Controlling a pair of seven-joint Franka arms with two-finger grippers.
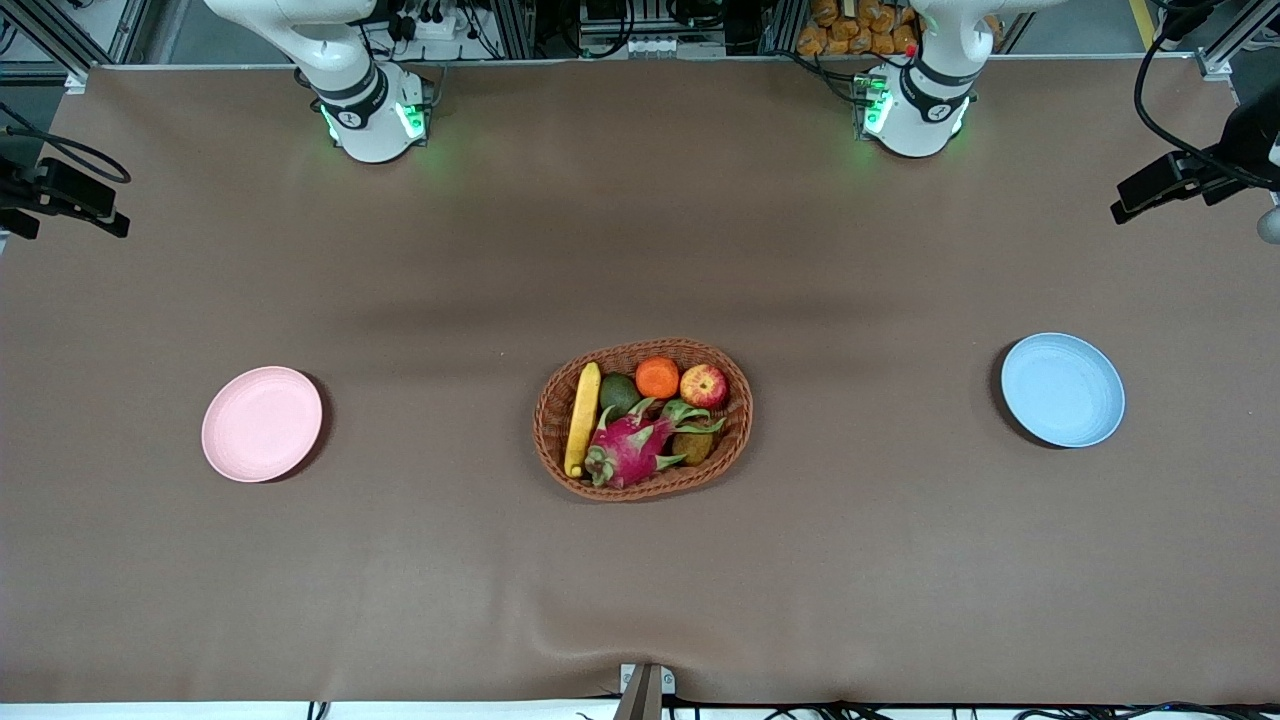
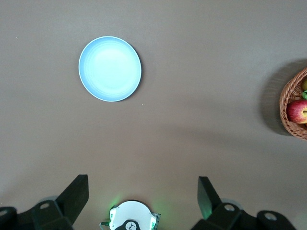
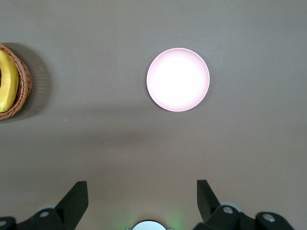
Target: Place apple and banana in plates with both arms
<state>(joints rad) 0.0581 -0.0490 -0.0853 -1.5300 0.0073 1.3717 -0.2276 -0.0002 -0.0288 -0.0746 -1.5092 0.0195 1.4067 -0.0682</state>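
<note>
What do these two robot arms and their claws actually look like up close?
Both are chunky white arms with rounded segments and dark grey bands at the joints; the left arm and the right arm each carry green glowing lights near the base, with black cables close by. Each ends in a black two-finger claw, the left claw and the right claw, with flat, wedge-shaped fingers.
</note>
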